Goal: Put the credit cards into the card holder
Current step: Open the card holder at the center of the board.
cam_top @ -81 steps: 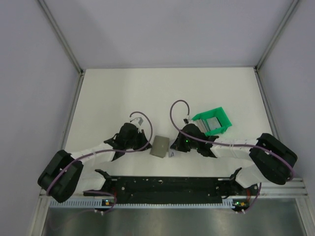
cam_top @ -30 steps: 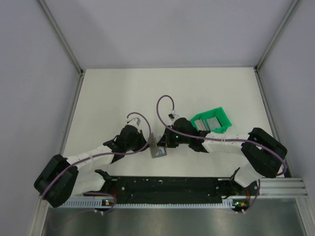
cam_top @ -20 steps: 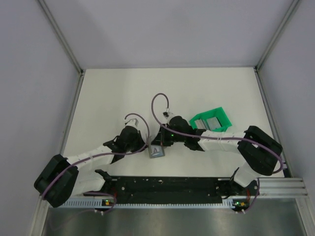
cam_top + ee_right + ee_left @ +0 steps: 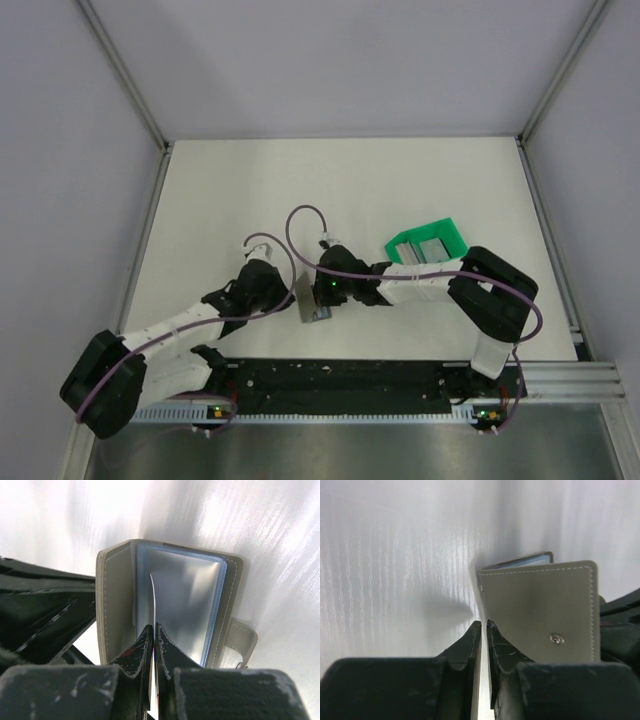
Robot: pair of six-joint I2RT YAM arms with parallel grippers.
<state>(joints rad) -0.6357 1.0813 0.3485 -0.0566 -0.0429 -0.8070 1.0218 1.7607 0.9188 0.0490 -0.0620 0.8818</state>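
Top view: the flat grey wallet-style card holder (image 4: 314, 306) is standing open on the white counter (image 4: 250, 190) between the arms, and more thin grey credit cards (image 4: 428, 248) are waiting in the bright green plastic tray (image 4: 400, 243). Left wrist: left fingers (image 4: 470, 642) are empty beside the holder's cover edge, I think. Right wrist: right fingers (image 4: 142, 647) are pinching one card (image 4: 152, 592) edge-on, long axis pointing into the open pocket, not seated yet.

A white table (image 4: 300, 180) sits between pale lilac walls (image 4: 340, 60).

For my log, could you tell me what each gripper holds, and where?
Left gripper holds nothing, beside the card holder's cover; right gripper pinches a thin card.
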